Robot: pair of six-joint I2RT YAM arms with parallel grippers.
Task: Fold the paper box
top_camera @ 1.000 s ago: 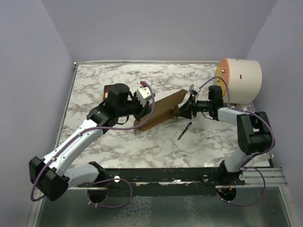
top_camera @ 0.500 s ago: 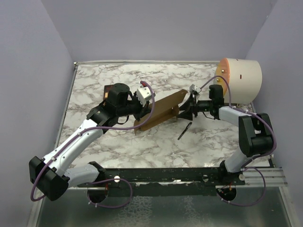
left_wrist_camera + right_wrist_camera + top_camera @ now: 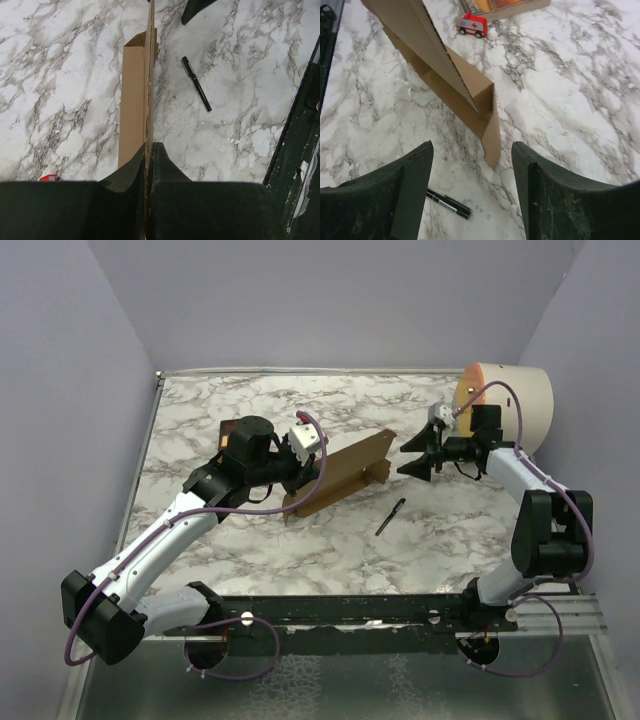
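Note:
The paper box [image 3: 345, 472] is a brown cardboard sheet, partly folded, standing on edge at the table's middle. My left gripper [image 3: 303, 478] is shut on its left end. In the left wrist view the cardboard's thin edge runs up from between the closed fingers [image 3: 165, 165], and a folded wall [image 3: 133, 100] lies to the left of it. My right gripper [image 3: 415, 458] is open, a short way right of the box's right end and touching nothing. In the right wrist view the box's corner flap [image 3: 490, 135] stands ahead of the gripper [image 3: 472, 150], apart from both fingers.
A black pen [image 3: 390, 516] lies on the marble just right of the box. A large cream cylinder [image 3: 512, 405] lies at the back right, behind the right arm. A red toy ambulance [image 3: 471, 25] and a dark book [image 3: 506, 6] sit beyond the box.
My right gripper has opened and drawn back to the right, away from the box's right end. The left gripper and the box have stayed where they were.

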